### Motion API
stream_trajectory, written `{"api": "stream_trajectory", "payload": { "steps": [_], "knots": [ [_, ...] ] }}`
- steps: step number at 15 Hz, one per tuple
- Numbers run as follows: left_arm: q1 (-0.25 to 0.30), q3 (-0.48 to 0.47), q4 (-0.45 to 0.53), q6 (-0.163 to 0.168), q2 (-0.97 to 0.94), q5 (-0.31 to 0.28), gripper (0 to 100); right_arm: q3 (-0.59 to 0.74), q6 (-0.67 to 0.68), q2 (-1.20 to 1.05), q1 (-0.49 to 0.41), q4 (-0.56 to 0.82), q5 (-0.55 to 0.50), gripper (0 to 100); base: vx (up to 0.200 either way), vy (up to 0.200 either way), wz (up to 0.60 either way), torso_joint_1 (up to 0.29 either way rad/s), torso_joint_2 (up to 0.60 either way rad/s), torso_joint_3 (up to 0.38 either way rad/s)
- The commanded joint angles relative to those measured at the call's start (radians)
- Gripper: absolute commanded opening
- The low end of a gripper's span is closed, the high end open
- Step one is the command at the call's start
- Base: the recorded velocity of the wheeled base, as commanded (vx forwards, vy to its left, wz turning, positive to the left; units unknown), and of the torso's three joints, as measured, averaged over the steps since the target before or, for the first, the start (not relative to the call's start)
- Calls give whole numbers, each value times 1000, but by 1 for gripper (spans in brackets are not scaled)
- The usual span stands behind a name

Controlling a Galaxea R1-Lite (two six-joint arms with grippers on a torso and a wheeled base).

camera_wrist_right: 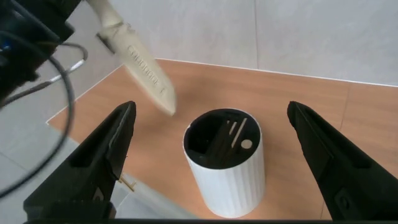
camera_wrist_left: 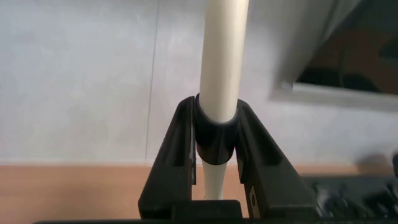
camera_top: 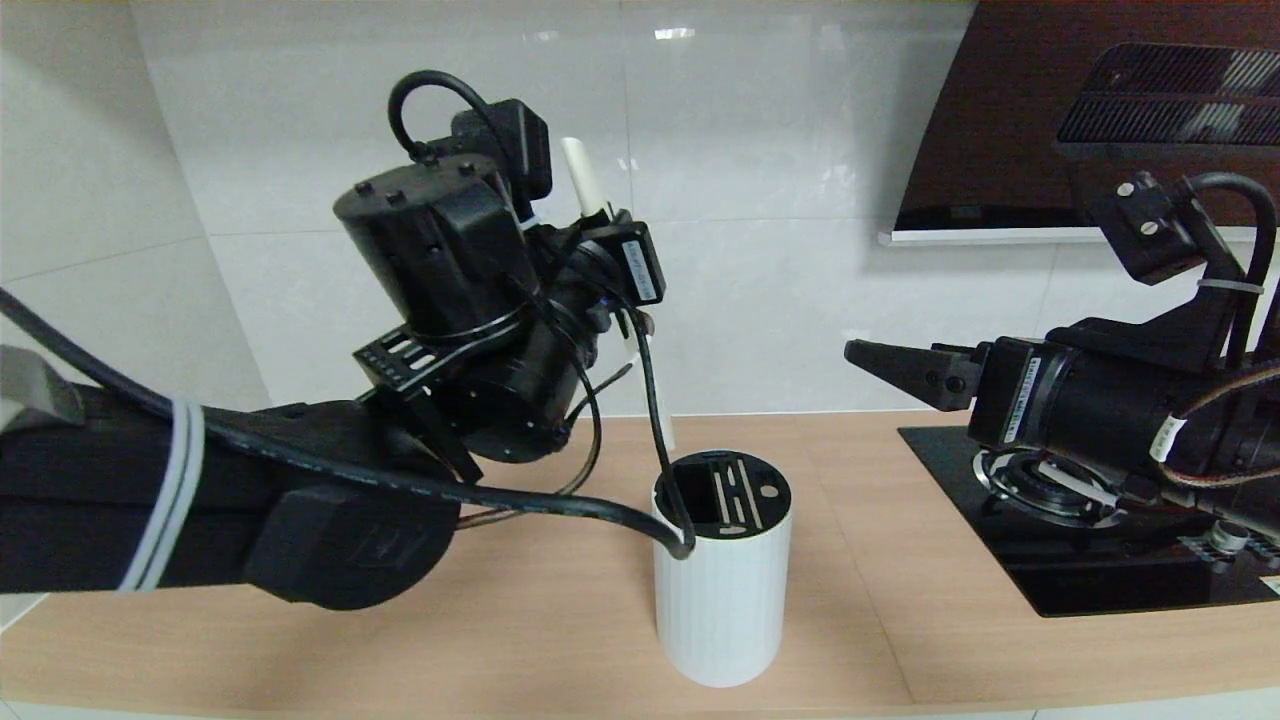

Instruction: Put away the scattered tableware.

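A cream knife (camera_wrist_right: 144, 70) is gripped by the left claw (camera_wrist_left: 216, 115), which is clenched round the smooth, round handle. The blade is tilted downward and hangs above and just beside a white slotted holder (camera_top: 722, 590) that stands on the wooden bench (camera_top: 480, 630). The right claw (camera_wrist_right: 211, 112) is spread wide and holds nothing. It is held to the holder's right, near a black hob (camera_top: 1090, 585).

The knife is judged light, stiff and slick, with an edge that could chip. It is best held at the handle, as it is now. The slots look narrow, so the blade would need careful lining up.

From the head camera, most of the blade is hidden behind the left arm, and a cable crosses the holder's rim. The holder's inside is dark, so its contents cannot be made out.
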Motion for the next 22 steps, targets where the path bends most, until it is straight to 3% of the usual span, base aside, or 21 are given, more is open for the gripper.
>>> {"api": "stream_trajectory", "payload": {
  "steps": [1,3,9,22],
  "knots": [
    [-15,25,-40,22,61,-1,0,0,0,6,1,-1,0,100,0,0,0,0,0,0],
    [-27,28,-70,37,81,1,0,0,0,12,1,-1,0,100,0,0,0,0,0,0],
    [-49,37,-118,36,159,2,0,1,0,24,3,-1,0,100,0,0,0,0,0,0],
    [-66,54,-115,28,250,6,0,3,0,24,3,-1,-1,100,0,0,0,0,0,0]
  ]
}}
